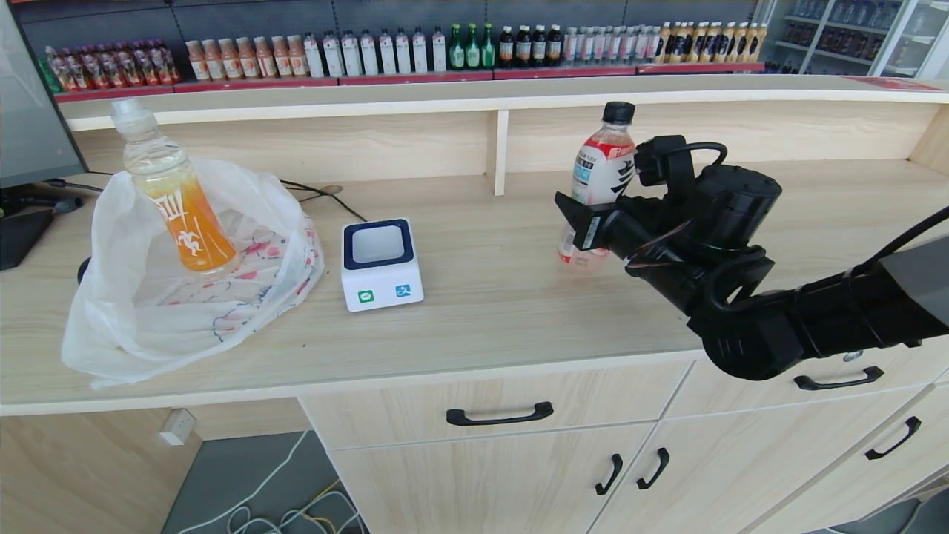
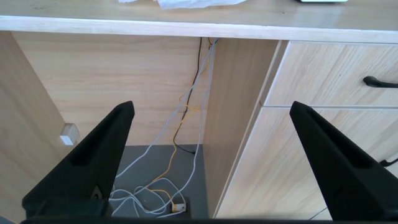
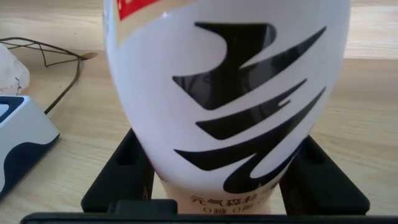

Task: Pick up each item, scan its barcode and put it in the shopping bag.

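Two bottles are upright at the counter (image 1: pixel 504 297): an orange drink bottle (image 1: pixel 182 200) inside the shopping bag (image 1: pixel 133 319) near the left end, and a pink bottle (image 1: pixel 602 174) right of the scanner (image 1: pixel 380 263) — the right gripper (image 1: pixel 589 222) clenched around its lower half. The left gripper (image 2: pixel 211 162) hangs below the counter's front edge, jaws released and wide apart

The right arm (image 1: pixel 741 311) is glossy black, built of thick rounded joints. A black cable (image 1: pixel 697 148) loops over its wrist, thin red and orange wires (image 1: pixel 652 248) run beneath, and a pale label (image 1: pixel 591 231) marks a boxy block. The left gripper (image 2: pixel 211 112) has two matte black, wedge-shaped fingers (image 2: pixel 93 162).
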### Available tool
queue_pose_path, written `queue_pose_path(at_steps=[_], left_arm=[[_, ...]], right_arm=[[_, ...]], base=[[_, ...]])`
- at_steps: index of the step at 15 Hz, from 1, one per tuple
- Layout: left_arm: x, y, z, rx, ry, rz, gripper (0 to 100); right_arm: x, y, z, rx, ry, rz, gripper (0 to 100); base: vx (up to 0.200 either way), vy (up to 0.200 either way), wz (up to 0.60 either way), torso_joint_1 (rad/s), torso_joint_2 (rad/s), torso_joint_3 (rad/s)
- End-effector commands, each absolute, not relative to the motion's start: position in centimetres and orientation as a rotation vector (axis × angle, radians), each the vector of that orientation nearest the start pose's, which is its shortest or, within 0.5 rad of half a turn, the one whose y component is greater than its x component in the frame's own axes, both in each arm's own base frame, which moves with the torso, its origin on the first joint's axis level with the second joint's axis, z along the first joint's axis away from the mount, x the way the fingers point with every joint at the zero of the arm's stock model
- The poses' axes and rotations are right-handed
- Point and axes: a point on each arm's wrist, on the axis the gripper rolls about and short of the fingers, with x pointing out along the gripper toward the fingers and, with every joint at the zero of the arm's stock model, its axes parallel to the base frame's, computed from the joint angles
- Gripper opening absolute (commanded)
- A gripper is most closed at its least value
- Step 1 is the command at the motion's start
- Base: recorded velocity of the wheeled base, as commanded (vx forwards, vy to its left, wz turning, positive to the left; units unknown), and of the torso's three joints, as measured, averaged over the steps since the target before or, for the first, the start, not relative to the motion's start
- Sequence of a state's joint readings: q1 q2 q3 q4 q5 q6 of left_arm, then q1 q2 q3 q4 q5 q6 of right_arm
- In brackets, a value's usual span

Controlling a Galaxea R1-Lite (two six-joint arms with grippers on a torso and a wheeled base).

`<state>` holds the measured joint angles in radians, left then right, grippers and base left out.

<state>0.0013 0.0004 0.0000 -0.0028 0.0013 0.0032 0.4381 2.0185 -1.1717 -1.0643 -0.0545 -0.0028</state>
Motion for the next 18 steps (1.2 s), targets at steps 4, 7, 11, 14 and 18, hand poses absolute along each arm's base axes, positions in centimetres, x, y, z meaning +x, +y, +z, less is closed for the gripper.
queue_pose_path(at_steps=[4,7,11,14,18], left_arm=[[-2.3,0.0,7.6,0.003,-0.003,0.003,100],[-2.3,0.0,7.6,0.003,-0.003,0.003,100],[-2.3,0.0,7.6,0.003,-0.003,0.003,100],[-2.3,0.0,7.6,0.003,-0.003,0.002,100],[-2.3,0.0,7.6,0.003,-0.003,0.003,100]], right_arm=[[34.3,16.1,24.6,0.072,-0.295,0.383,0],[32.2,15.1,26.4,0.081,-0.33,0.381,0],[29.4,13.8,28.4,0.094,-0.374,0.383,0],[26.8,12.9,29.0,0.103,-0.383,0.395,0],[24.0,11.8,29.7,0.157,-0.399,0.43,0]], base=[[0.0,0.0,0.0,0.0,0.0,0.0],[0.0,0.0,0.0,0.0,0.0,0.0],[0.0,0.0,0.0,0.0,0.0,0.0],[0.0,0.0,0.0,0.0,0.0,0.0],[0.0,0.0,0.0,0.0,0.0,0.0]])
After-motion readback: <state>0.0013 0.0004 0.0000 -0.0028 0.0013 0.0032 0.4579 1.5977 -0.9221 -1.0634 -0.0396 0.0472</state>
